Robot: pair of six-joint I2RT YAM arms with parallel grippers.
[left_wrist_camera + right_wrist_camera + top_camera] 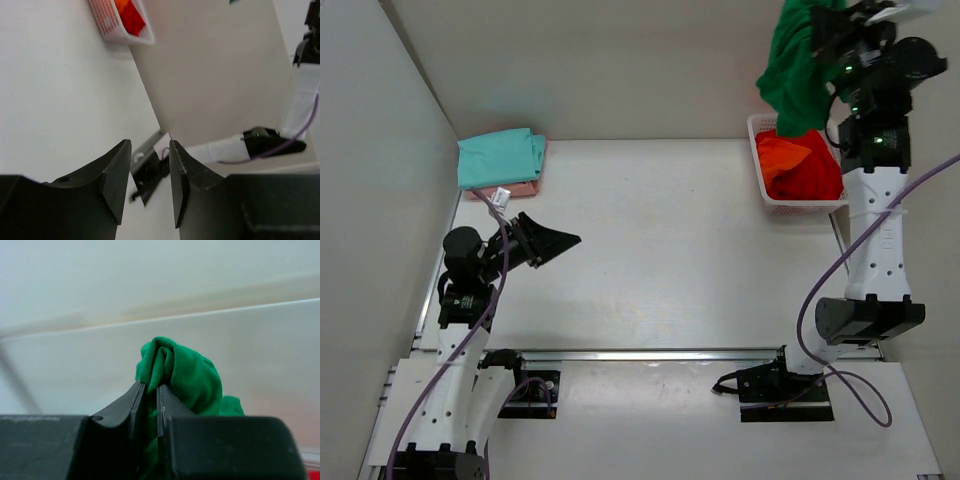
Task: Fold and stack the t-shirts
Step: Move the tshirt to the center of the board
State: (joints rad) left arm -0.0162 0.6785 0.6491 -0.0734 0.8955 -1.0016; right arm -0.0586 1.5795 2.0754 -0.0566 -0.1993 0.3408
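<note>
A dark green t-shirt hangs bunched in mid-air over the far right corner of the table. It is pinched by the right gripper, which is raised high against the back wall. The right wrist view shows the two fingers pressed nearly together on a fold of the green cloth. Only a thin slit separates them, and the rest of the garment bulges out past the tips and trails below.

The shirt's lower end dangles just above a white lattice basket at the table's far right edge. Inside the basket, a red t-shirt and an orange t-shirt lie crumpled together, the orange one towards the far left of the basket.

Across the table in the far left corner, a teal t-shirt lies folded flat on a pale pink t-shirt. Only a narrow strip of the pink one shows along the near edge.

The left gripper hovers over the left side of the table, near that stack but clear of it, pointing towards the right. Its jaws stand a little apart with nothing between them.
</note>
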